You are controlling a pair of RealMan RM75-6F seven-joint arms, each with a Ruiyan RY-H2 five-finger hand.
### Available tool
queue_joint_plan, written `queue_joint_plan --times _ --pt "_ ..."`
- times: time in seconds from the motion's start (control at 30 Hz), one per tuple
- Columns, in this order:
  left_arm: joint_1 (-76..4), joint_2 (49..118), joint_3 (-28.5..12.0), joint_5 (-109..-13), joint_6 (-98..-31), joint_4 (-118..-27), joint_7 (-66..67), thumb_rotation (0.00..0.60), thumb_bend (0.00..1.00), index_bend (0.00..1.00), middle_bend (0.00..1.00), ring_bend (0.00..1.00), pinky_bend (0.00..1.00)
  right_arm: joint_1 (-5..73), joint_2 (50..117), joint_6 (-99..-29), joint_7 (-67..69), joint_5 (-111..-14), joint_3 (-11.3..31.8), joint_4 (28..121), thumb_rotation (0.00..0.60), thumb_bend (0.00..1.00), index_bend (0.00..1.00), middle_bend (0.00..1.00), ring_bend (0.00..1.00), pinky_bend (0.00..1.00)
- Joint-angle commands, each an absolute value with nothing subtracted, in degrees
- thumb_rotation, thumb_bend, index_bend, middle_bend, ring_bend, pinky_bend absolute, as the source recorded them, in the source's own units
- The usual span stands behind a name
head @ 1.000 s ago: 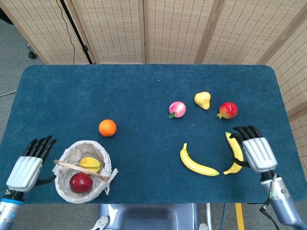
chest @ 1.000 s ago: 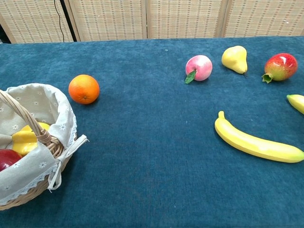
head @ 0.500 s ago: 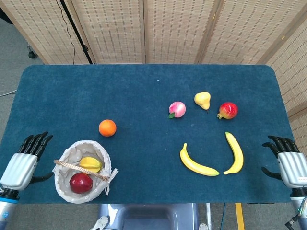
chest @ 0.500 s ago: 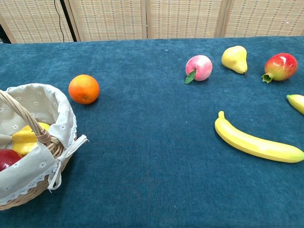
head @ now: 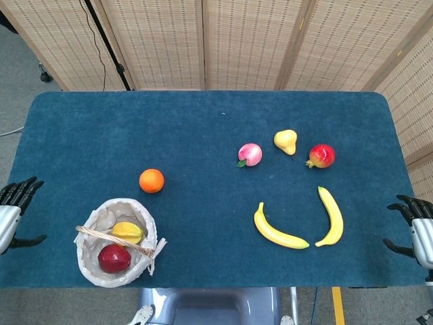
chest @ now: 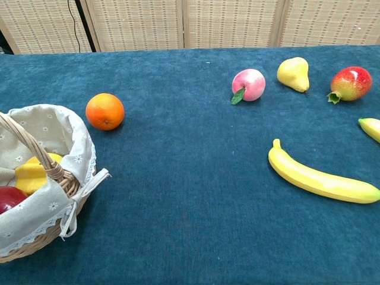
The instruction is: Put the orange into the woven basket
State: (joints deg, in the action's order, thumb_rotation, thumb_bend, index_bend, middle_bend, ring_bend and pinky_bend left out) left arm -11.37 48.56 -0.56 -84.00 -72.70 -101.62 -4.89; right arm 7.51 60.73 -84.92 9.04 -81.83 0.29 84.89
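Orange (head: 151, 181) sits untouched on the cloth at one o'clock of the woven basket (head: 95, 269), near it. Left hand (head: 12, 212) and right hand (head: 419, 229) hang empty, fingers spread, at the table's edges. Reaching comes next, probably with the left.

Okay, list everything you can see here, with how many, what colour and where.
orange: one, orange, on the table just beyond the basket.
woven basket: one, tan with a pale cloth lining, near left of the table.
starfruit: one, yellow, in the basket.
apple: one, dark red, in the basket.
peach: one, pink, right of centre.
pear: one, yellow, beside the peach.
pomegranate: one, red, right of the pear.
bananas: two, yellow, near right.
table: one, blue cloth.
screens: beige, behind the table.
left hand: at the left edge, empty.
right hand: at the right edge, empty.
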Motion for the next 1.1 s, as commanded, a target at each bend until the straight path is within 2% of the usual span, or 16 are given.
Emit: queue_joint_plan --times 0.03,0.23,0.7,0.93,1.1 --pt "-13.48 48.84 -2.28 -81.17 -70.14 -98.04 -4.51 0.600 0.02 0.00 0.00 0.00 0.00 7.00 60.71 -84.61 9.89 -81.79 0.42 84.19 0.600 0.00 0.30 0.18 0.17 0.14" --pt "-17.89 53.60 -4.57 -79.70 -66.77 -87.79 0.57 0.600 0.02 0.00 0.00 0.00 0.00 5.36 60.16 -84.63 12.83 -81.63 0.53 82.74 0.600 0.00 0.30 0.18 0.17 0.14" --pt "-25.44 64.76 -5.66 -84.74 -64.24 -66.89 2.86 0.600 0.02 0.00 0.00 0.00 0.00 3.11 59.24 -84.99 16.08 -81.77 1.01 82.09 0.600 0.00 0.30 0.18 0.17 0.14" --pt "-29.74 69.34 -5.13 -86.77 -60.70 -59.99 2.16 0.600 0.02 0.00 0.00 0.00 0.00 2.27 59.01 -85.69 16.75 -82.82 0.94 82.62 0.600 0.00 0.30 0.18 0.17 0.14" --pt "-33.56 72.88 -2.67 -92.80 -60.73 -53.02 1.96 0.600 0.02 0.00 0.00 0.00 0.00 1.59 58.72 -85.76 17.17 -83.12 0.73 83.05 0.600 0.00 0.31 0.18 0.17 0.14"
